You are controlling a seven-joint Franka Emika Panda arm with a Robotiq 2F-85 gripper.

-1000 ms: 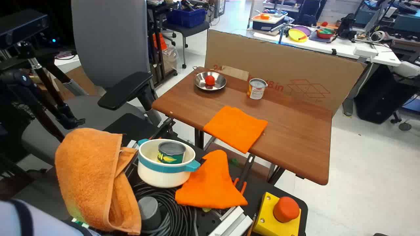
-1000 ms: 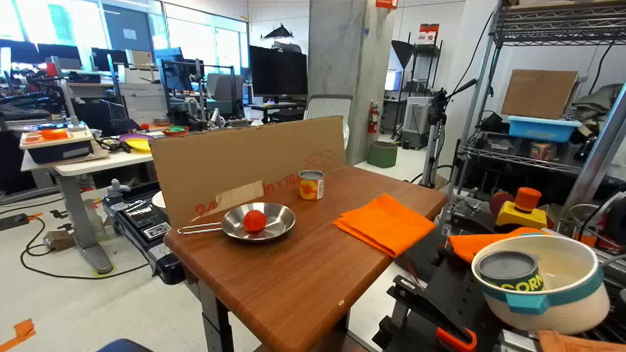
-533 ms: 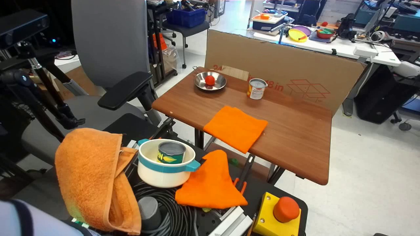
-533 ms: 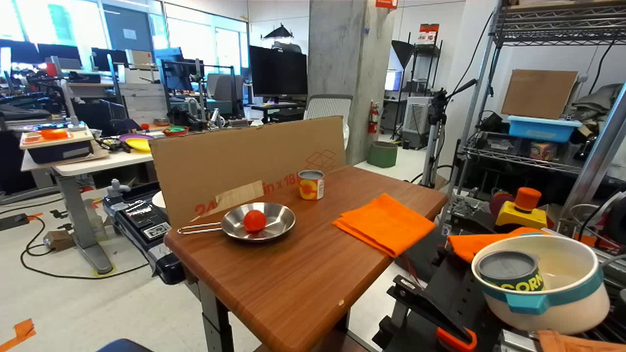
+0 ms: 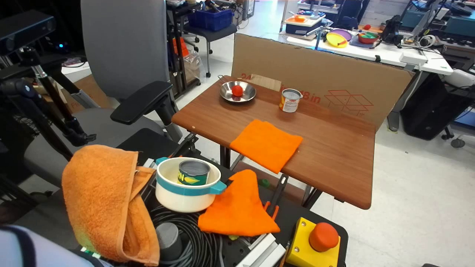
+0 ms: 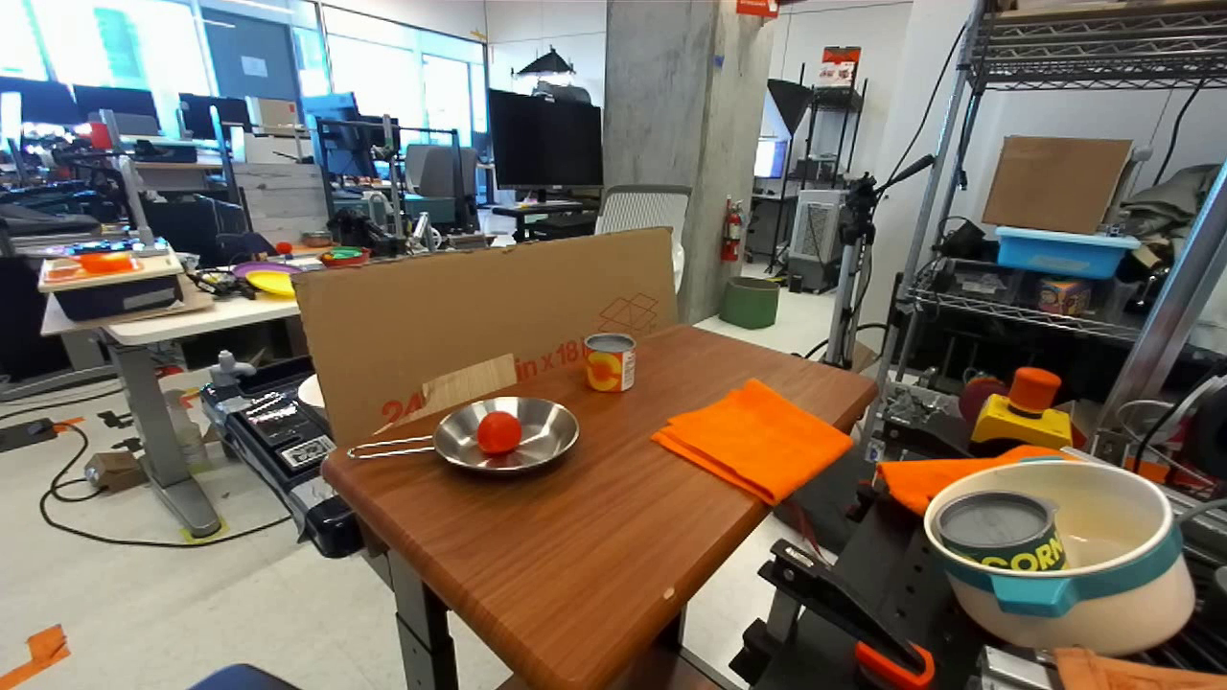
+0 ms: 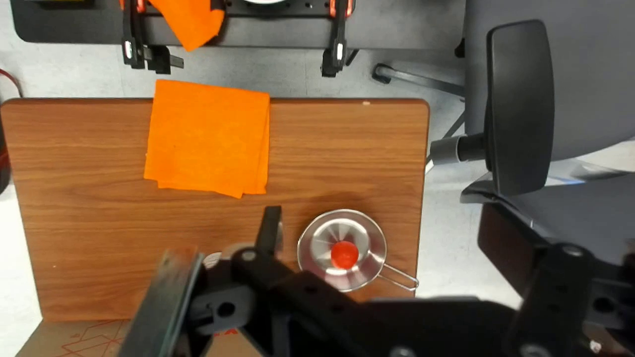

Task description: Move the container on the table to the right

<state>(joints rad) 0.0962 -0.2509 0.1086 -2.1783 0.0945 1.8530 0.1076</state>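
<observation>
Can (image 5: 290, 102) stood upright on the surface (image 5: 330, 148), near the cardboard (image 5: 304, 59); in the wrist view it lay, mostly hidden, left of the gripper (image 7: 386, 237), whose jaws stood wide apart, holding nothing.

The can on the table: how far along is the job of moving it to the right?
Done: nothing I can confirm; the can stands upright on the table, near the cardboard. In hand: nothing; the pincer is open. Remaining: probably the grasp and rightward move, since nothing grips the can.
</observation>
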